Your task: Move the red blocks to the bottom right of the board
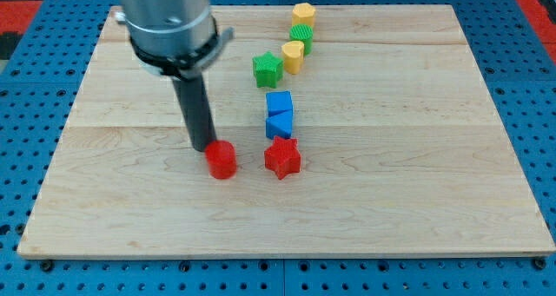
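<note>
- Camera view, nearest ground first: the wooden board (287, 218) shows a wide band of bare wood along the view's bottom edge, running out to the bottom-right corner.
- The red cylinder (221, 160) is a short, round, glossy piece standing upright, a little left of the board's middle.
- The red star block (282, 158) sits near it on the view's right, apart from it, its points plain to see; bare wood stretches from it to the board's right edge.
- My tip (207, 148) is the plain end of a dark rod with nothing that spreads or clamps; it meets the cylinder's upper-left side, touching or all but touching.
- Just above the star, two blue blocks are stacked in a column: the lower blue block (279, 124) close to the star, the upper blue block (279, 102) touching it.
- Farther up stand a green star block (268, 68), a yellow block (294, 56), a green round block (301, 34) and a second yellow block (302, 16), trailing toward the view's top edge.
</note>
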Available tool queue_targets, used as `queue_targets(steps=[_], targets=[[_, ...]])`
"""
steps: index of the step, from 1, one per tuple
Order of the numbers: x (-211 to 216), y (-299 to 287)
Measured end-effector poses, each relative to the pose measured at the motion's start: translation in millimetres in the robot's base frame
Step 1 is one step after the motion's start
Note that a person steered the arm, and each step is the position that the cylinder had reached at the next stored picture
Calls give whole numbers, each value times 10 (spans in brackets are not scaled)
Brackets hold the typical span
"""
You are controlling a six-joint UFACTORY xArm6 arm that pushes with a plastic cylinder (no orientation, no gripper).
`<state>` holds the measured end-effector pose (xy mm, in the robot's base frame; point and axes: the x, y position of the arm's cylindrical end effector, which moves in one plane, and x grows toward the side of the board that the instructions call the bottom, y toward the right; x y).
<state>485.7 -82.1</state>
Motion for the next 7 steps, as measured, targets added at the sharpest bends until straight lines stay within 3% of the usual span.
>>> queue_targets(steps=[2,4,5,6,7], targets=[[66,24],[217,1596],[234,1738],[604,2466],[783,1974]])
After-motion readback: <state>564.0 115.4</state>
